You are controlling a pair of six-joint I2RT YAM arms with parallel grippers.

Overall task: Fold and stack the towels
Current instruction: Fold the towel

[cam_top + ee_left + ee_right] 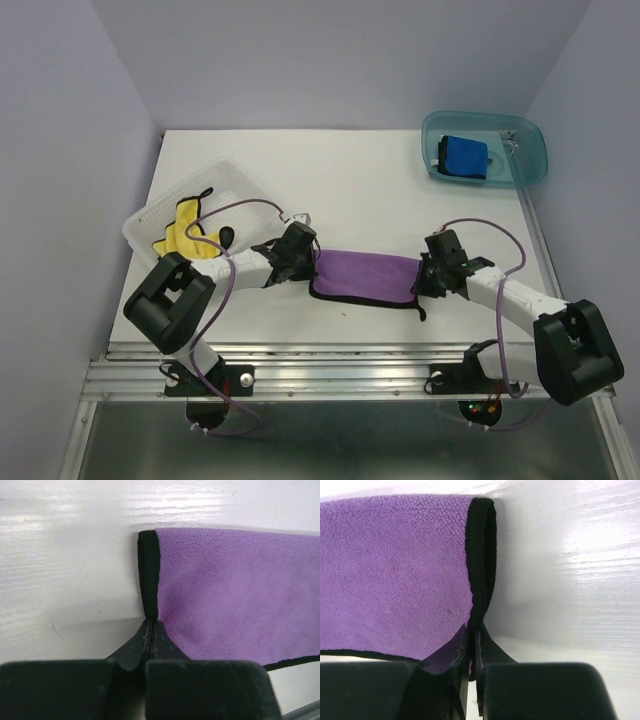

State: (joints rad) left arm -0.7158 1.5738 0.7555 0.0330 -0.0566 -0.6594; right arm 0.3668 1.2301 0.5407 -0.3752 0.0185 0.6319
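A purple towel [365, 274] with a black hem lies folded lengthwise between the arms near the table's front. My left gripper [305, 262] is shut on its left end; the left wrist view shows the jaws pinched on the black hem [149, 575] of the purple towel [235, 590]. My right gripper [428, 278] is shut on its right end; the right wrist view shows the hem [481, 565] of the purple towel [395, 570] clamped between the jaws. A folded blue towel [464, 157] lies in the teal bin [532, 160]. A yellow towel [188, 233] lies crumpled in the white basket [232, 180].
The teal bin stands at the back right corner, partly over the table's right edge. The white basket stands at the left edge, right behind my left arm. Purple cables loop over both arms. Walls close in on the left, right and back.
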